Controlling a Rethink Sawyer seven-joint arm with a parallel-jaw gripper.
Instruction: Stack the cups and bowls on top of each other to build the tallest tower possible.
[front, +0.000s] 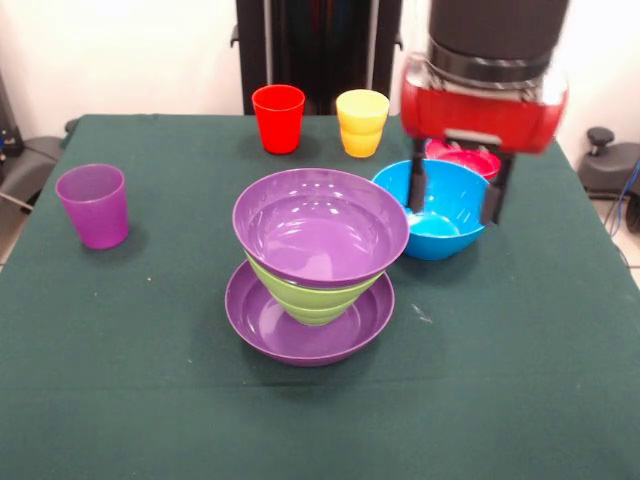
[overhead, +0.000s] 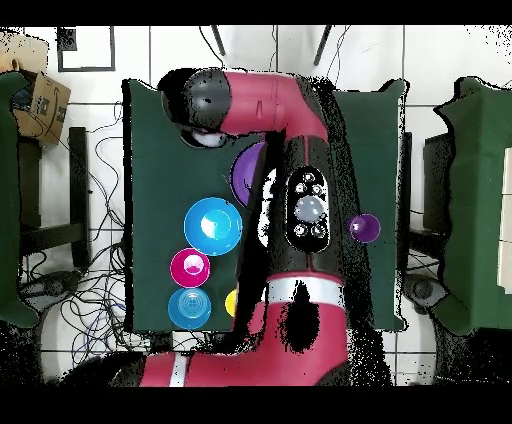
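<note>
The tower stands mid-table: a shallow purple bowl (front: 262, 322) at the bottom, a lime green bowl (front: 305, 298) in it, and a large purple bowl (front: 320, 225) tilted on top. A blue bowl (front: 440, 232) (overhead: 213, 225) sits just right of it on the cloth. My gripper (front: 455, 192) hangs open high above the cloth in front of the blue bowl. Along the far edge stand a red cup (front: 278, 118) and a yellow-orange cup (front: 362, 122). The purple cup (front: 93, 205) (overhead: 364, 227) stands alone at the left.
A small pink bowl (front: 462, 158) (overhead: 191, 267) sits right behind the blue bowl, partly hidden by my gripper. The overhead view adds a small light blue bowl (overhead: 189, 307) beside it. A green cloth (front: 120, 380) covers the table. My arm (overhead: 300, 210) hides most of the tower from above.
</note>
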